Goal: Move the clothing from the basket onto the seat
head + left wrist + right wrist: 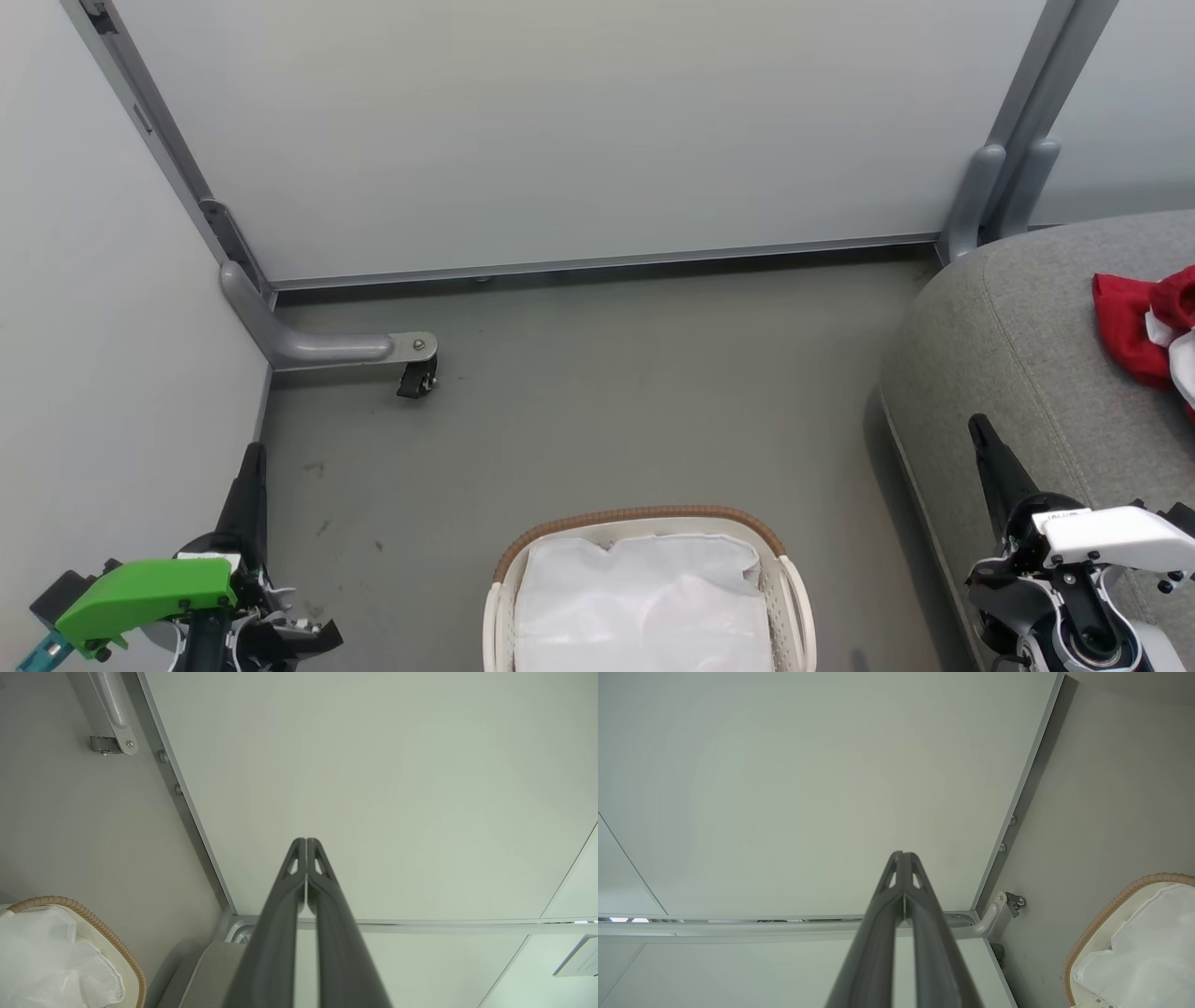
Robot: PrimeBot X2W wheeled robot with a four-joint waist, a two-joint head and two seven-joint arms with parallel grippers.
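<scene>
Bright red fabric clothing (1125,322) lay on the light grey upholstered seat (1027,373); the cream perforated plastic basket (644,512) stood apart; left gripper (306,841) and right gripper (903,854) were closed, empty.

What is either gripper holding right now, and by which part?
Nothing. The left gripper and the right gripper are both shut and empty; the red clothing lies loose on the sofa.

One basket (644,514), one liner (644,597), one red garment (1131,329), one sofa (1018,355), two claws: left claw (254,455), right claw (979,427)
</scene>
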